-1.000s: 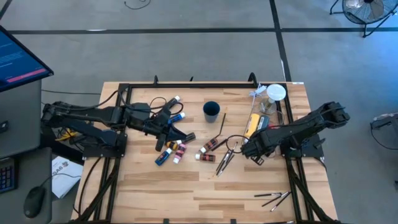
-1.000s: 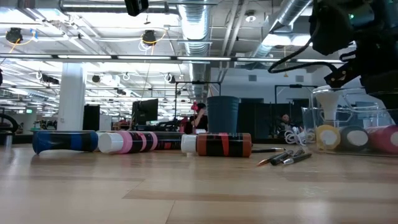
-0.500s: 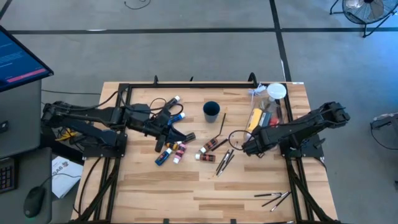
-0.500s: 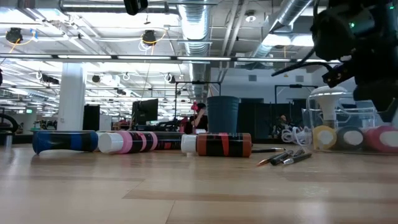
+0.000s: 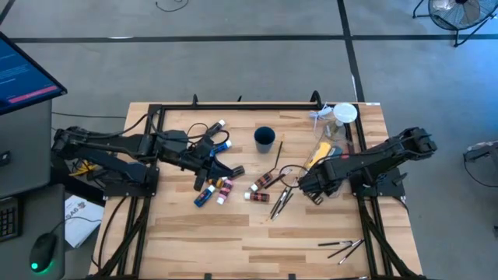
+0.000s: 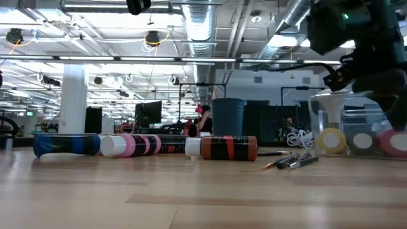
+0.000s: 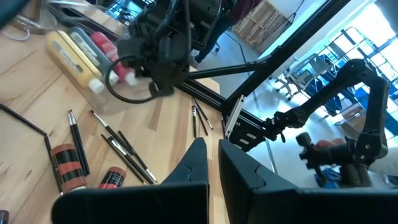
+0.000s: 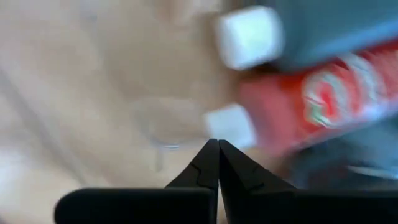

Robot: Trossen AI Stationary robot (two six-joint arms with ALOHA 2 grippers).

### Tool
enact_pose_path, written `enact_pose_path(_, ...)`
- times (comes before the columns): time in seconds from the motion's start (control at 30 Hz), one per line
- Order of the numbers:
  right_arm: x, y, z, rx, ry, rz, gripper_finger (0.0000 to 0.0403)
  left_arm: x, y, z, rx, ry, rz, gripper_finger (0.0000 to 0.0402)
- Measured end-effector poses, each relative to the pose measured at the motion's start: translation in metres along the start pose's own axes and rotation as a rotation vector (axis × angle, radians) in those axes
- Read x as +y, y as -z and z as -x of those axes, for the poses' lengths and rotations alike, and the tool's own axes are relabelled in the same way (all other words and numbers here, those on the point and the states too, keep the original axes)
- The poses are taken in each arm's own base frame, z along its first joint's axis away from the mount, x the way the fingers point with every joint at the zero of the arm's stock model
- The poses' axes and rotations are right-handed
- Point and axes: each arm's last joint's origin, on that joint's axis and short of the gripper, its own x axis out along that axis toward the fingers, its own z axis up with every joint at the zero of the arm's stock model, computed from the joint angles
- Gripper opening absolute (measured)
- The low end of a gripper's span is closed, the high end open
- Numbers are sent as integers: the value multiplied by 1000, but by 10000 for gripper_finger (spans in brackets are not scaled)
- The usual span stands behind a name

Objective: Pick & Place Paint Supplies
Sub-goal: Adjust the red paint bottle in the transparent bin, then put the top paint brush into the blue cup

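High view: tubes (image 5: 212, 190) and brushes (image 5: 281, 200) lie scattered, mostly unsorted; right gripper (image 5: 305, 187) closed, empty, at the near end of the clear bin (image 5: 331, 138); left gripper (image 5: 233, 172) closed, empty.

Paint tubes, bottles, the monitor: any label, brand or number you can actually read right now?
None can be read.
Red tube: printed label, blurred.
Brown tube: dark bands only, no text visible.
Yellow bottle: no legible print.
Monitor: lines on screen, too small.
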Motion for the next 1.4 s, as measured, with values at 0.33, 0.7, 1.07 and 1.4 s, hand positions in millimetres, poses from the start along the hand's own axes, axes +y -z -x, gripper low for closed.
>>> enact_pose_path(0.33,28,0,30,-36,-235,-74,0,0,0,0,0,1,-18,1)
enact_pose_path(0.7,12,-5,36,-51,-84,-50,0,1,0,0,-1,-1,-25,1)
enact_pose_path(1.07,4,-14,21,15,-95,-38,0,0,0,0,0,0,-23,1)
enact_pose_path(1.4,14,-12,95,-425,-365,-4,0,1,-1,0,-16,-24,-25,1)
